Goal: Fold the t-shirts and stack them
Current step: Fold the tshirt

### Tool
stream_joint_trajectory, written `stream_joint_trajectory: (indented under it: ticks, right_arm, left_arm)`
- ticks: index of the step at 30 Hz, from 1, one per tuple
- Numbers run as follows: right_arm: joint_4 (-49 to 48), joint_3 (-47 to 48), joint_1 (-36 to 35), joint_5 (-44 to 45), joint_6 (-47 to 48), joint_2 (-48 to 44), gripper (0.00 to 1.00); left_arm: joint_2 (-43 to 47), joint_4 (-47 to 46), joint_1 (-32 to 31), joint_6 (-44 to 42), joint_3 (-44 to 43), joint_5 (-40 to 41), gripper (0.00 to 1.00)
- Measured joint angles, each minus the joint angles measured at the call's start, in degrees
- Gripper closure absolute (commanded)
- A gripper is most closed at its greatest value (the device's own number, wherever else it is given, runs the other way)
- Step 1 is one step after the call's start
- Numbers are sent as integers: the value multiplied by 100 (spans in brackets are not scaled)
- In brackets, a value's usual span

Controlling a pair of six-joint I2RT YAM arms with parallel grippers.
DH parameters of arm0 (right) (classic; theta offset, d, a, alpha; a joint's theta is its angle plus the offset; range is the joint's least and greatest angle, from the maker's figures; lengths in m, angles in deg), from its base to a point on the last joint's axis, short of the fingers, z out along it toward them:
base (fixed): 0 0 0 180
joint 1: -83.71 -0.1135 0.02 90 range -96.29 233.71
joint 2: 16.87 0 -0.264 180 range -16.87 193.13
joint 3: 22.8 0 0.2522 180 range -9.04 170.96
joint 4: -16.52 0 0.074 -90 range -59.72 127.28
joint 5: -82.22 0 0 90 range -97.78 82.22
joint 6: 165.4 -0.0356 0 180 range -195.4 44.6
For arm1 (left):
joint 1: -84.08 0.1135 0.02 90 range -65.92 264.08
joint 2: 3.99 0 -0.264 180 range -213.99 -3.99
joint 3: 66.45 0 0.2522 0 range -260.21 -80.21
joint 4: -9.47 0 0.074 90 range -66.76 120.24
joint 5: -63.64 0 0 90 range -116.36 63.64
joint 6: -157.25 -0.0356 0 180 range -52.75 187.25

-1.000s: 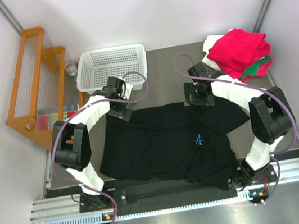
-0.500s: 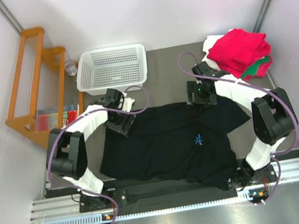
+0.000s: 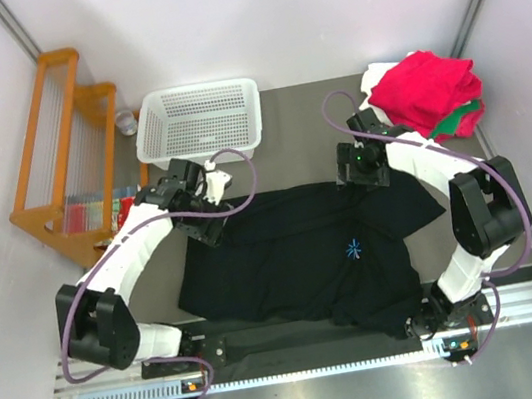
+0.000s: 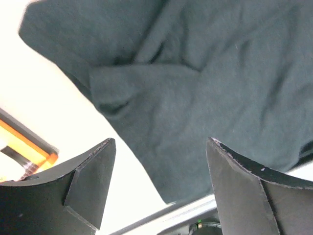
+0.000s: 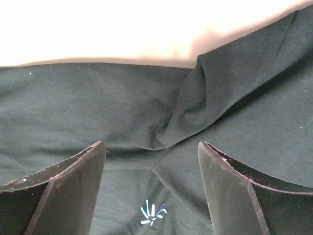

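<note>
Left tool [image 4: 160, 146], right tool [image 5: 150, 147] — both apart, empty, above black t-shirt [image 3: 284, 247]

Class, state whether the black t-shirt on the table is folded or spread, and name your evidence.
Spread. The black t-shirt lies wide and wrinkled across the table, starburst mark up, one sleeve out to the right.

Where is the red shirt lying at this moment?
In the top view the red shirt lies in the far right corner of the table, on a green shirt and a white shirt, well to the right of the white basket.
</note>
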Motion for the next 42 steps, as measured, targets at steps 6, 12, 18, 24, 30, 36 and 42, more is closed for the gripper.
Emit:
stream_joint_trajectory:
  ticks: [6,12,18,24,30,36,42]
  right_arm:
    - [-44,-83,0,-116,-4,-70,24]
    - [-31,-227,2,-133,-2,-293,24]
    - [-37,-234,13,-129,0,-361,24]
    - [-35,-234,90,-133,2,-361,24]
    - [-31,-232,195,-131,44,-361,24]
    - [4,-229,273,-151,59,-361,24]
    - [33,-221,376,-175,59,-361,24]
  left_arm:
    - [-1233,-439,0,229,-616,42,28]
    - [-2437,-914,0,326,-1047,83,30]
    - [-2483,-964,0,326,-826,37,30]
    - [-1980,-678,15,323,-463,-133,30]
    - [-1550,166,48,201,-479,-570,30]
    - [-1543,1189,94,-186,-476,-1021,30]
    - [-1600,1766,535,-579,-542,-1587,34]
